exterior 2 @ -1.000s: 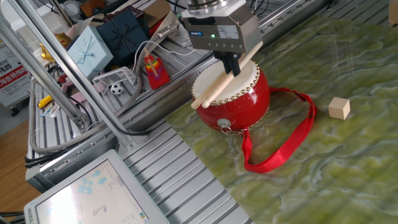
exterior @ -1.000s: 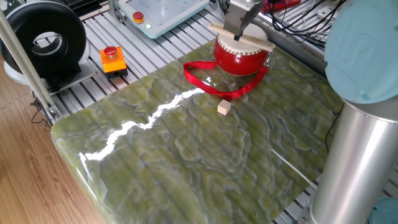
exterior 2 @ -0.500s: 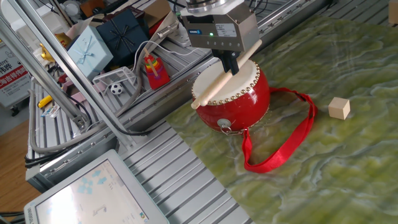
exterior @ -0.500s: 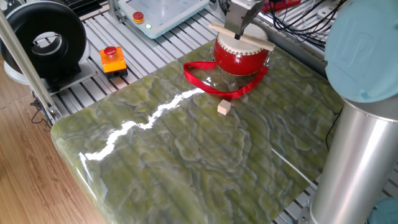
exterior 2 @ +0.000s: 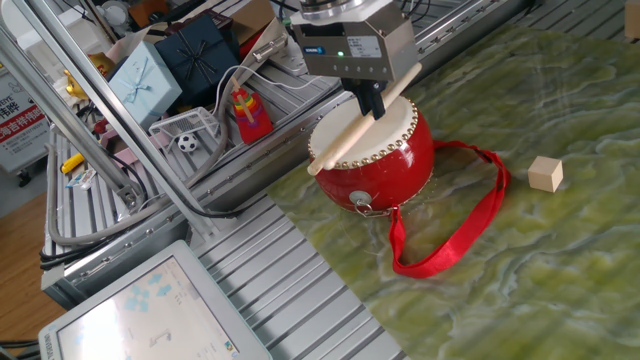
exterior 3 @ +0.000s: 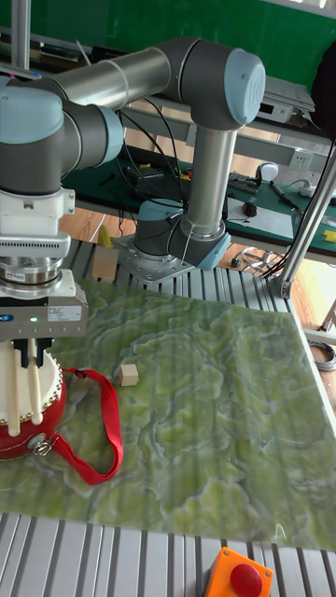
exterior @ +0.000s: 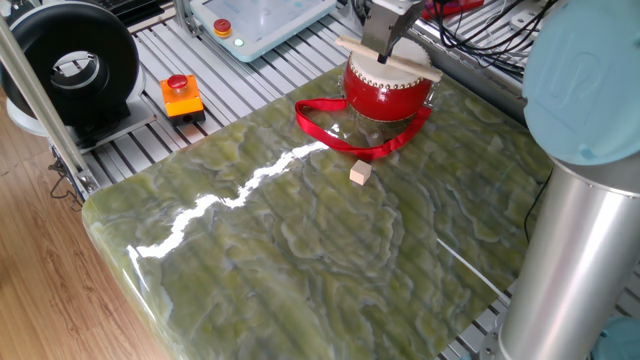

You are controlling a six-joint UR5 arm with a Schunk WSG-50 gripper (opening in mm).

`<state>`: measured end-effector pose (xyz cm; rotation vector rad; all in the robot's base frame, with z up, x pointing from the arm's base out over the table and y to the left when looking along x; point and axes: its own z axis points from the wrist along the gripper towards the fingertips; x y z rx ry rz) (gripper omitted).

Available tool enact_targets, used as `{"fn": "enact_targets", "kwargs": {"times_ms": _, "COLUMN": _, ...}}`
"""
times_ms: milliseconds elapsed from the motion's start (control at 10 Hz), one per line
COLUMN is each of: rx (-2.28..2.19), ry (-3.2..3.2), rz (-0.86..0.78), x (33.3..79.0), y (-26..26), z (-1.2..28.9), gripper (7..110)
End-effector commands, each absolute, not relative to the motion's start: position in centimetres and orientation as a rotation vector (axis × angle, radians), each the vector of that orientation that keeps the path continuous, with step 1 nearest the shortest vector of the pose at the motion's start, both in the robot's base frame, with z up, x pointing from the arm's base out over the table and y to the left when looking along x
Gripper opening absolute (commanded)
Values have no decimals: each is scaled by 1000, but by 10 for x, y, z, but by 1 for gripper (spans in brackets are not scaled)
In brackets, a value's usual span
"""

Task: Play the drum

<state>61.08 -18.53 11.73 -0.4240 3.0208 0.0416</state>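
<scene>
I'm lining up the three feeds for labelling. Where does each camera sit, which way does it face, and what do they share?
One fixed view: high, looking across the green mat at the drum; grey arm column at right.
The other fixed view: high, off the table's edge by the touchscreen, looking down at the gripper, jaws closed on the drumstick.
Tall fixed view: at the edge by the orange box, facing the arm's base; whole arm shows.
All three share the drum and wooden cube.

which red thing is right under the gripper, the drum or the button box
The drum: the gripper holds a wooden drumstick across its cream skin. The orange box with the red button sits apart, off the green mat.
</scene>
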Motion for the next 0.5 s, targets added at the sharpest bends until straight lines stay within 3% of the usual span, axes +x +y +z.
{"fn": "enact_targets", "kwargs": {"times_ms": 0, "rx": -443, "ry": 3010, "rz": 59, "x": 611, "y": -183, "z": 119, "gripper": 7}}
{"fn": "enact_targets", "kwargs": {"times_ms": 400, "rx": -454, "ry": 3007, "rz": 51, "x": 611, "y": -189, "z": 117, "gripper": 7}}
